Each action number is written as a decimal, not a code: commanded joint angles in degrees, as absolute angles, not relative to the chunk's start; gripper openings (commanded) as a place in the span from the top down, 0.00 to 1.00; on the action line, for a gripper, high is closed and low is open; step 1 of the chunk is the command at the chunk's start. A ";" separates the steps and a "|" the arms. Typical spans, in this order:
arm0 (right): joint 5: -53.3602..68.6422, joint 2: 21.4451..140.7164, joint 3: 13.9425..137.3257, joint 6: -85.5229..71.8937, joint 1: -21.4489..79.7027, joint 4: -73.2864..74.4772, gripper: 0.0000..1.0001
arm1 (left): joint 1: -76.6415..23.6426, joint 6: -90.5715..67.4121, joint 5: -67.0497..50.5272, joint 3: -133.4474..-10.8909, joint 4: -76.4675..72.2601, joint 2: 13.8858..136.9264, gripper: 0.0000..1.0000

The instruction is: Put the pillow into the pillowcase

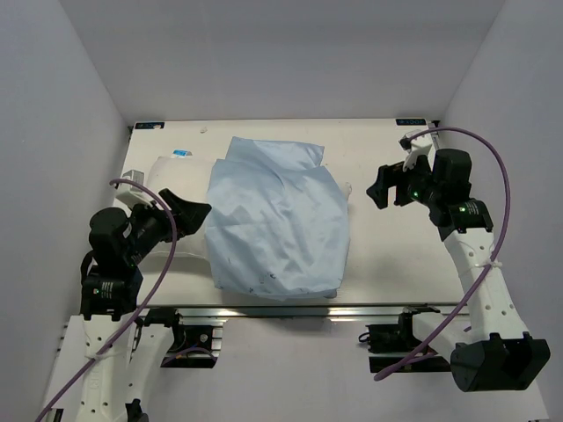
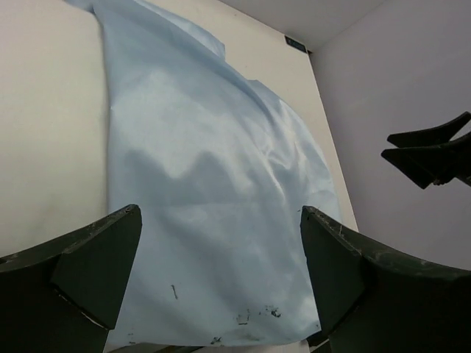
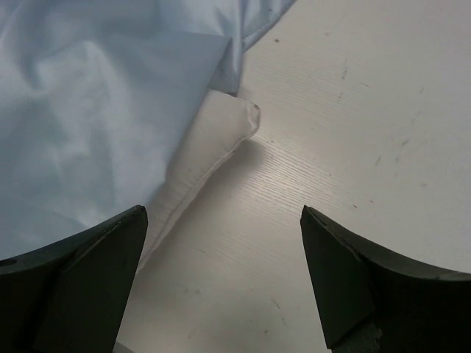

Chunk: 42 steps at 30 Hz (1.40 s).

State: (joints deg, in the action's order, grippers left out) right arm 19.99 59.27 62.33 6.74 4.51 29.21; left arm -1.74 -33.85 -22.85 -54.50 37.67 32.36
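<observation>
The light blue pillowcase (image 1: 277, 220) lies wrinkled over the middle of the white pillow. The pillow shows at its left (image 1: 163, 176), and a corner pokes out at its right (image 1: 346, 187). My left gripper (image 1: 192, 214) is open and empty, over the pillow at the pillowcase's left edge. In the left wrist view the pillowcase (image 2: 213, 176) fills the space between the open fingers (image 2: 221, 220), with the pillow (image 2: 51, 118) beside it. My right gripper (image 1: 380, 189) is open and empty, just right of the pillow corner. The right wrist view shows the gripper (image 3: 221, 220), that corner (image 3: 221, 132) and the pillowcase (image 3: 88, 110).
The pale table (image 1: 396, 246) has white walls at the back and on both sides. Its front edge is a metal rail (image 1: 281, 309) with the arm bases below. The right gripper (image 2: 430, 151) shows in the left wrist view, above the table's right part.
</observation>
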 commanded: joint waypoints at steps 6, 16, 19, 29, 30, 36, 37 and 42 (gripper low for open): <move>46.66 58.01 61.26 28.21 5.62 32.17 0.11 | -2.02 -30.85 -20.13 -57.13 43.50 32.70 0.02; 31.83 68.98 69.75 2.34 12.03 15.57 0.21 | -2.02 -31.46 -19.07 -54.58 44.12 31.46 0.16; 28.92 74.26 73.55 -7.08 14.23 11.88 0.24 | -2.02 -30.76 -18.81 -55.45 44.91 32.69 0.13; 20.48 90.96 78.66 -12.13 18.90 10.80 0.21 | -2.02 -31.11 -19.51 -53.36 43.42 34.10 0.12; 20.39 91.40 78.40 -12.04 18.90 10.98 0.21 | -2.02 -31.29 -19.51 -53.00 43.33 33.84 0.12; 21.53 95.01 76.99 -12.65 18.90 13.18 0.22 | -2.02 -33.75 -21.26 -48.26 41.05 32.69 0.11; 21.97 95.36 76.91 -12.92 18.90 13.62 0.23 | -2.02 -34.27 -21.62 -47.82 40.17 32.78 0.11; 28.55 96.33 75.33 -17.04 18.81 12.57 0.36 | -2.02 -33.67 -22.67 -47.64 38.67 35.85 0.11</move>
State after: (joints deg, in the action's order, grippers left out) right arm 23.90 96.16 75.94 -13.54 19.03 13.65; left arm -1.74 -33.67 -21.12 -47.51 41.47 34.35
